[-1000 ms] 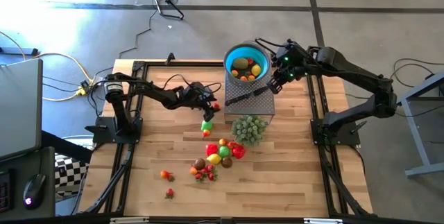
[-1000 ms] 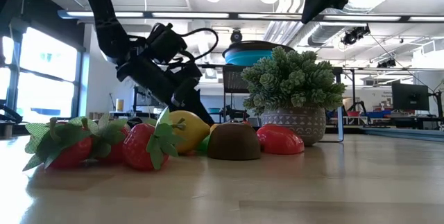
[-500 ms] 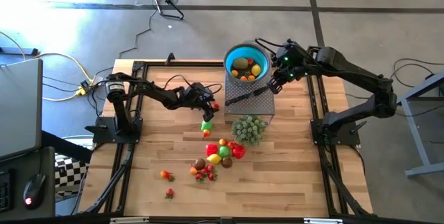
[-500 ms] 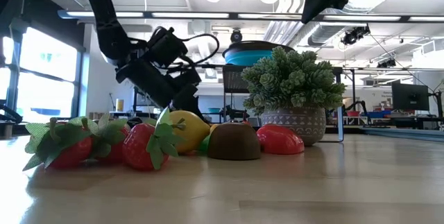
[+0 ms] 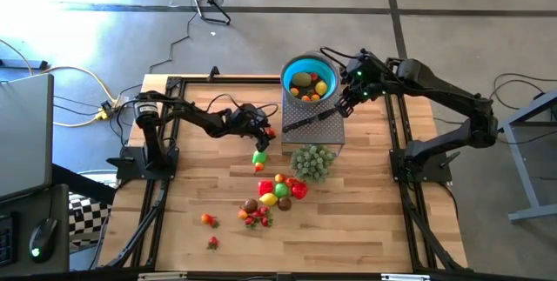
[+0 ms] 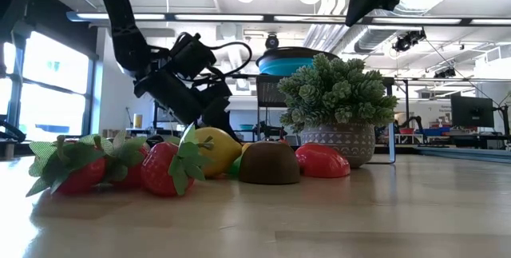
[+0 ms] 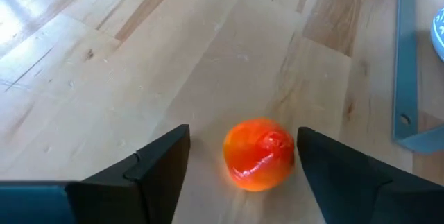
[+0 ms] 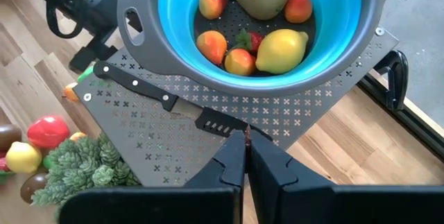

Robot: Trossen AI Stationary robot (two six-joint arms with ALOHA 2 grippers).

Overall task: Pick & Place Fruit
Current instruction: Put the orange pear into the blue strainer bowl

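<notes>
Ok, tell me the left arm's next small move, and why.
Probably close the left tool on the orange fruit. The fruit lies on the table between the open fingers, with gaps on both sides, so nothing grips it yet.

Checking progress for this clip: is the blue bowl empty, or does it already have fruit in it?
Partly filled. The blue bowl holds several fruit: a yellow lemon, a green-brown one and a few red-orange ones. More fruit still lies on the table.
</notes>
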